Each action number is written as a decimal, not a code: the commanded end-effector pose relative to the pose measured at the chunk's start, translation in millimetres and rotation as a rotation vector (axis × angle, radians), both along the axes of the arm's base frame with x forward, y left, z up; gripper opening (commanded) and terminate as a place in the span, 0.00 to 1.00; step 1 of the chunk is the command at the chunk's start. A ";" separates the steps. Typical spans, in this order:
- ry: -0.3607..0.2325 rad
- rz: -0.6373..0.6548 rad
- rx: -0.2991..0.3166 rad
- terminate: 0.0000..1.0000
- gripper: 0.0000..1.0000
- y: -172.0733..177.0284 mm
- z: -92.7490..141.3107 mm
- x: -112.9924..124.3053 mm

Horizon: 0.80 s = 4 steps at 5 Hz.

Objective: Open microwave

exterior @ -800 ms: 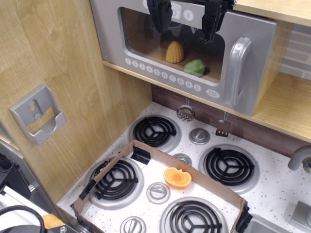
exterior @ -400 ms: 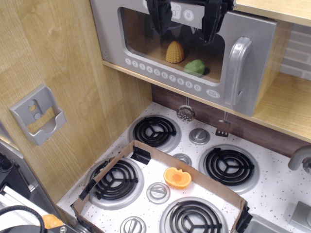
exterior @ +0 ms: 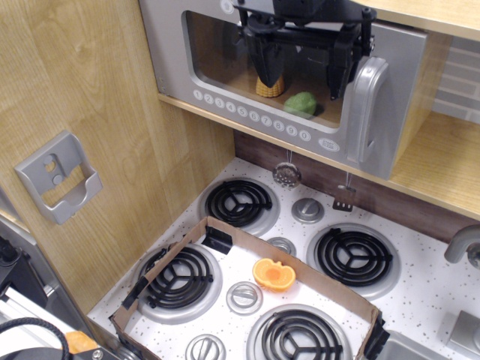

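The silver-grey microwave [exterior: 172, 52] sits on a wooden shelf at the top, its door shut. Its clear window shows a yellow toy [exterior: 270, 87] and a green toy [exterior: 301, 103] inside. The chunky grey vertical handle [exterior: 366, 112] is on the door's right side, with a row of round white buttons [exterior: 251, 116] along the bottom. My gripper [exterior: 304, 73] hangs open in front of the window, its black fingers [exterior: 342, 71] spread wide. The right finger is just left of the handle, not touching it.
Below is a toy stove with black coil burners [exterior: 354, 256] and silver knobs [exterior: 307, 210]. A cardboard tray [exterior: 172, 255] lies on it holding an orange toy [exterior: 274, 274]. A grey wall bracket [exterior: 58, 177] is on the wood panel at left. A faucet [exterior: 463, 244] is at right.
The gripper has come down and shifted right, from the microwave's top edge to in front of the window, nearer the handle. The door has not moved.
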State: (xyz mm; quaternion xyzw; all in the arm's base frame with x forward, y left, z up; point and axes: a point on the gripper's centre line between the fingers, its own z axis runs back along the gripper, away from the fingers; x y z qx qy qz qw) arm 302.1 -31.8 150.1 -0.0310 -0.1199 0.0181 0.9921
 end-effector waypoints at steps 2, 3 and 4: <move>-0.130 -0.112 0.020 0.00 1.00 -37.7 -5.3 30.7; -0.124 -0.097 0.002 0.00 1.00 -36.6 -16.9 41.1; -0.132 -0.121 0.005 0.00 1.00 -28.8 -22.1 48.0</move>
